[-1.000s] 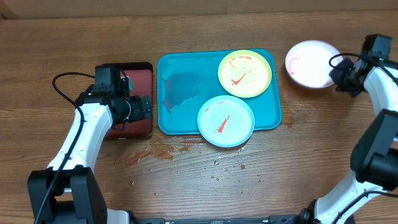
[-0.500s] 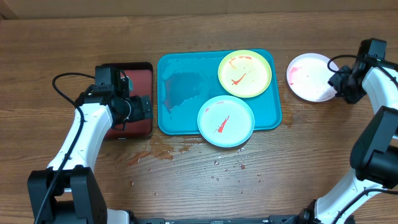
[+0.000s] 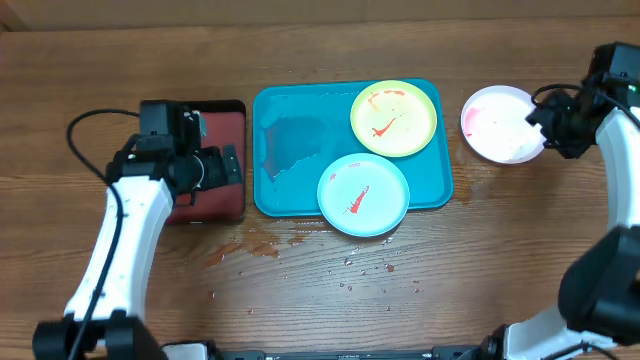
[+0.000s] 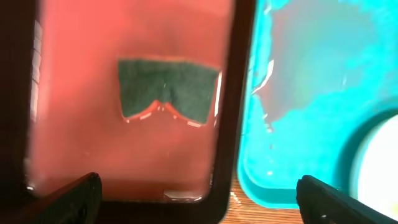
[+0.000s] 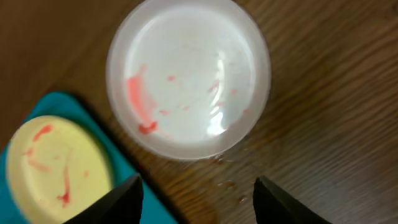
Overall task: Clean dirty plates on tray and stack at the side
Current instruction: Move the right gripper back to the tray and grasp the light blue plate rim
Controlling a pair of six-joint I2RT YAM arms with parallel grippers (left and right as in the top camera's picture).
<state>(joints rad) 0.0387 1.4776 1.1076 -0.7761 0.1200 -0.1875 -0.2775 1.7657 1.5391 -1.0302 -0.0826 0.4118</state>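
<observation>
- left arm (image 3: 125,215): white link rises from lower left of overhead frame to left middle, black wrist at top
- left gripper (image 3: 228,168): points toward frame's right, jaws spread wide; in left wrist view dark fingertips (image 4: 71,193) sit at bottom corners, far apart
- right arm (image 3: 622,150): runs up right edge of overhead frame, bends leftward at upper right
- right gripper (image 3: 540,118): points left, jaws parted partway; both tips low in right wrist view
</observation>
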